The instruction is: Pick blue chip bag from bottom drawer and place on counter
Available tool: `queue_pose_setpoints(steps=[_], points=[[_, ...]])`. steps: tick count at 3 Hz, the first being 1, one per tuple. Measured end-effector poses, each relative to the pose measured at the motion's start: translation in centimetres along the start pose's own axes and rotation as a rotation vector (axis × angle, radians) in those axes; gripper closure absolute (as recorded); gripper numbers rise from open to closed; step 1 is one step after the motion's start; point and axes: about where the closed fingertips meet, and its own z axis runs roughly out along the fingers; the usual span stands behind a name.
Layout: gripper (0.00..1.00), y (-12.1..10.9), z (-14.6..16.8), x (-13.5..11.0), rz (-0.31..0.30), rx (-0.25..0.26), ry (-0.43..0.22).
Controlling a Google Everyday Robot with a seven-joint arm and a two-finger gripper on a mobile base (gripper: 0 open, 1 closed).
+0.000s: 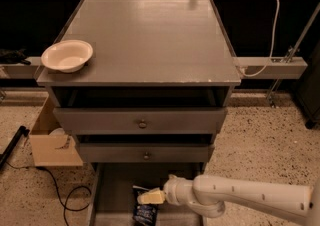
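The blue chip bag [145, 213] lies on the floor of the pulled-out bottom drawer [112, 190], near the frame's lower edge, and is partly cut off. My gripper [146, 195] reaches in from the right on a white arm and sits just above the bag's top edge, its pale fingers pointing left. The counter [150, 40] is the grey top of the cabinet, above the two upper drawers.
A white bowl [67, 55] sits on the counter's front left corner. A cardboard box [52, 140] and a black cable [65, 200] lie on the speckled floor to the left. A white rail with a cable [272, 65] runs on the right.
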Motion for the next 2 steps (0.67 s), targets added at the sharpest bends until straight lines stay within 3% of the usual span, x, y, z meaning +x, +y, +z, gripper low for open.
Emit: queue_pose_setpoints(steps=[2], points=[[0.00,0.9,3.1,2.1,0.025,-0.012,0.046]])
